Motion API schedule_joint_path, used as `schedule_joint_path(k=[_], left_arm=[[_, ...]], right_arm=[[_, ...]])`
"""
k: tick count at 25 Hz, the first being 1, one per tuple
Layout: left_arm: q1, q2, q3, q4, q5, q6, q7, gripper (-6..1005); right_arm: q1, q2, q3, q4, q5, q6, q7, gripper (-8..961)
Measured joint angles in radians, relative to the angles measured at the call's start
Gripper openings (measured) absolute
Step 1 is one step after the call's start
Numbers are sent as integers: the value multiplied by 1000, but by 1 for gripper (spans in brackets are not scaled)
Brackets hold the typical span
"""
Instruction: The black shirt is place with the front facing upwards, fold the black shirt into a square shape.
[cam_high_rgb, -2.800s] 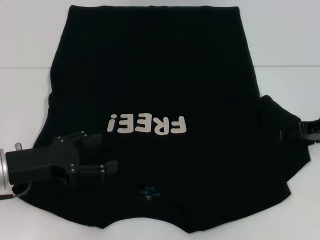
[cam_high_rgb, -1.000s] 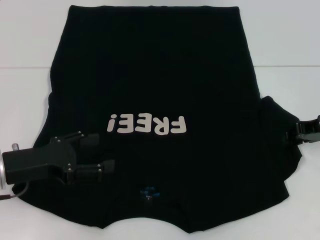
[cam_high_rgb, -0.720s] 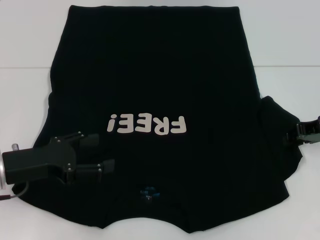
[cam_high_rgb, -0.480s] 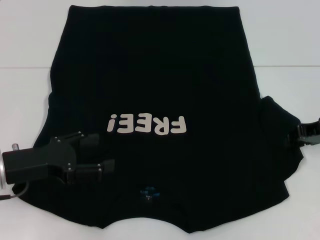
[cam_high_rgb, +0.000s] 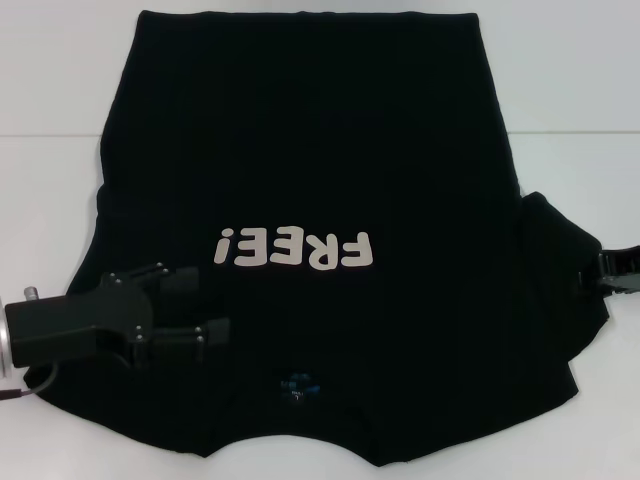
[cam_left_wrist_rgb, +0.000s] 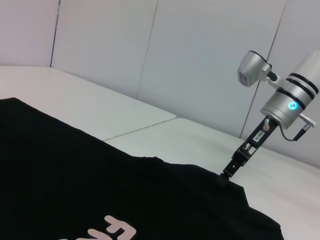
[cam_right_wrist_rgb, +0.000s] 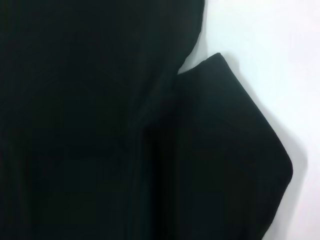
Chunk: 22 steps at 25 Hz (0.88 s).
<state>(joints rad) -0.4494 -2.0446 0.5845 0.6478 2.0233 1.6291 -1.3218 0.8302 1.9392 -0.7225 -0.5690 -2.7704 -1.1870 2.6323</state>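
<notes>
Flat | black shirt (cam_high_rgb: 310, 150) smooth cloth | left end effector (cam_high_rgb: 200, 308) released | right end effector (cam_high_rgb: 600, 272) seemingly grasping sleeve

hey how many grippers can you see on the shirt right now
2. The left gripper sits open over the black shirt near its left sleeve. The right gripper is at the right sleeve's outer edge, mostly cut off by the picture's edge.

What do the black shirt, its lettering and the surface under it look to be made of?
Large black cloth T-shirt: soft matte fabric, going by its limp folds. Pale "FREE!" lettering: flat, opaque, probably printed. White table: smooth, hard-looking, faint sheen, with a seam; exact material unclear.
</notes>
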Motion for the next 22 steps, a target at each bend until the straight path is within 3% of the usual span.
schedule_joint_path(k=[10, 15, 22], left_arm=[[-2, 4, 0, 4, 0, 2, -7, 934], [-2, 5, 0, 4, 0, 4, -7, 934], [-2, 6, 0, 4, 0, 5, -7, 933]], right_arm=[[-2, 1, -44, -8, 0, -7, 0, 269], [-2, 1, -49, -9, 0, -8, 1, 95], [-4, 1, -46, -21, 1, -6, 1, 23]])
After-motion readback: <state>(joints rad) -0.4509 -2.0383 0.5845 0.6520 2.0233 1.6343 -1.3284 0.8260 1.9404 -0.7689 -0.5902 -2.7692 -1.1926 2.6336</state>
